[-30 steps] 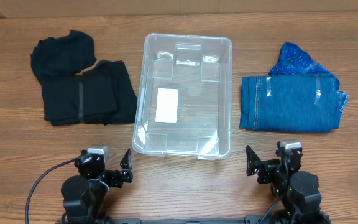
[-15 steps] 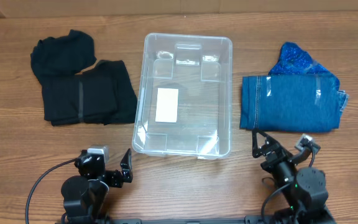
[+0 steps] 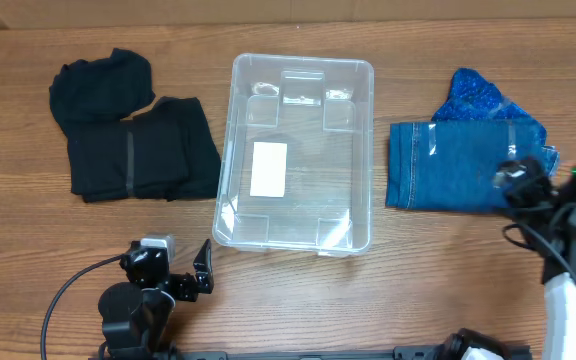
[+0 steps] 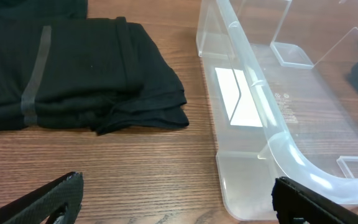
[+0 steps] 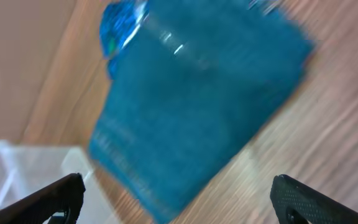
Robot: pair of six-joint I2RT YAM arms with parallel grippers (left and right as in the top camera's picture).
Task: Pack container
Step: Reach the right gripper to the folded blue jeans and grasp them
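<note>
The left gripper (image 3: 180,262) sits at the near edge of the surface (image 3: 28,300), just in front of the container's near-left corner, fingers spread and holding nothing. The container (image 3: 302,61) is dead centre, a clear bin with a white label (image 3: 269,168) on its base. Folded black clothes (image 3: 133,140) lie just beside it on the left. Folded jeans (image 3: 448,165) are on the right, with a bright blue cloth (image 3: 478,98) poking out behind them. The right gripper (image 3: 521,182) hangs over the jeans' right end; can't tell how open it is from up here.

Left wrist view: gripper (image 4: 179,199) wide apart and empty. The container (image 4: 253,93) rim runs along the right, black clothes (image 4: 73,74) on the left.

Right wrist view is pretty blurry, but the gripper (image 5: 179,196) is clearly spread wide and empty above the jeans (image 5: 197,106). The blue cloth (image 5: 123,25) is at their far end, and a container (image 5: 17,174) corner shows at lower left.
</note>
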